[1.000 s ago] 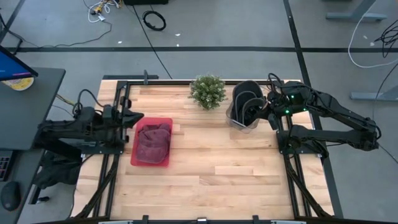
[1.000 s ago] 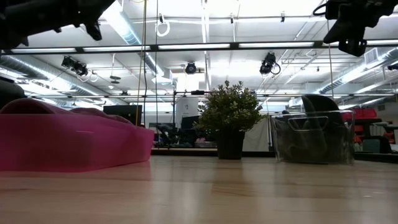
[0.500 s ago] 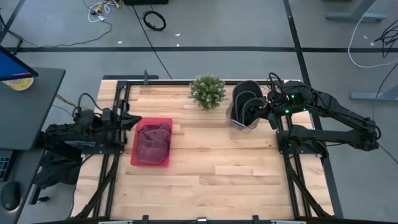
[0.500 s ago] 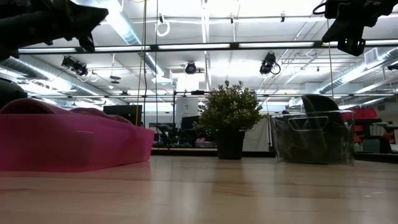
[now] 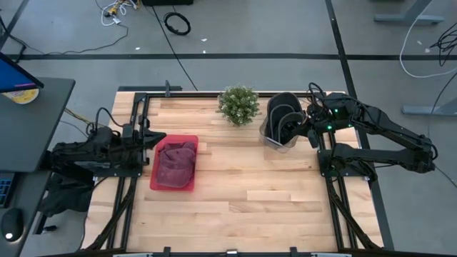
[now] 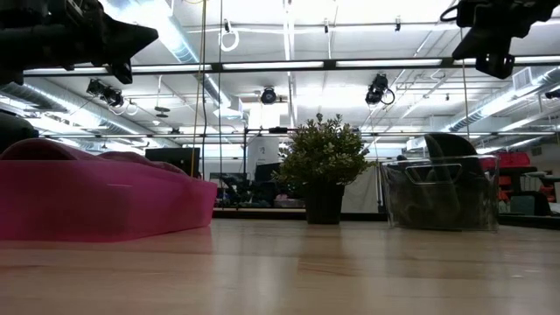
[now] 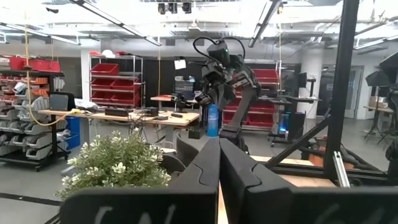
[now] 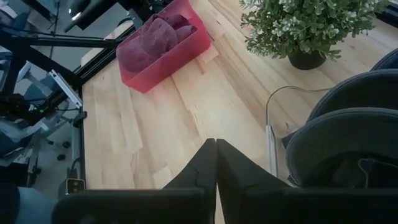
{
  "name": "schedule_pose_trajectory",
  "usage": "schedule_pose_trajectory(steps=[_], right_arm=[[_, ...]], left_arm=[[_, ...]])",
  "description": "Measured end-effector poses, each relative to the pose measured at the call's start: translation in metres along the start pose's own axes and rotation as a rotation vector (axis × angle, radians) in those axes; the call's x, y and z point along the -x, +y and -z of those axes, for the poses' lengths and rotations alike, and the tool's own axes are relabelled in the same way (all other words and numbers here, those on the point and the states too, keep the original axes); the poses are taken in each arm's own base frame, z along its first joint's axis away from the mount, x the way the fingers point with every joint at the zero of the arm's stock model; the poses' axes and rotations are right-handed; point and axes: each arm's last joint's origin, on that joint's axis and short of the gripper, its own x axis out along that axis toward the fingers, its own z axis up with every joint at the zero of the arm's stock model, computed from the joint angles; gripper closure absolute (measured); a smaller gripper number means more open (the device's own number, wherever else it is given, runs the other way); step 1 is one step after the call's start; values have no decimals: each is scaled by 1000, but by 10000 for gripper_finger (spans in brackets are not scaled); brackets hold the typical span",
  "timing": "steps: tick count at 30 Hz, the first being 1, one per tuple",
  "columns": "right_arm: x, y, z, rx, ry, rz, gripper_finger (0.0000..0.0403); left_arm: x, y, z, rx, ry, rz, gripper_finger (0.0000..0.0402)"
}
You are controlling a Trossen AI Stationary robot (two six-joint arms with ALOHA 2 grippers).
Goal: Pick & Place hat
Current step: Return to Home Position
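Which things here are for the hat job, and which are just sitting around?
For the job:
red bin, holding red caps
clear bin, holding black caps
left gripper, shut, raised by the red bin
right gripper, shut, raised by the clear bin

Just sitting around:
plant, between the bins
cable
desk

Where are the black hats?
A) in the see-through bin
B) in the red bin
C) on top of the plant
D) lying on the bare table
A: the black hats sit inside the see-through bin, just beside the plant.
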Motion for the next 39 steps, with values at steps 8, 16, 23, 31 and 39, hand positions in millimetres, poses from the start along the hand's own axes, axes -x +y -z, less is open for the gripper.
schedule_pose_trajectory(steps=[8,16,23,31,39], right_arm=[[0,0,-1,3,-8,-2,395],[-1,0,-1,1,-5,-1,395],[-1,0,-1,9,-5,-1,394],[-1,0,-1,58,-4,-1,392],[-1,0,-1,89,-4,-1,392]], left_arm=[[-3,0,21,27,-154,8,399],[-4,0,40,23,-112,-14,399],[-4,2,58,-15,71,-61,399],[-3,2,70,-49,192,-50,399],[-2,1,71,-130,206,2,399]])
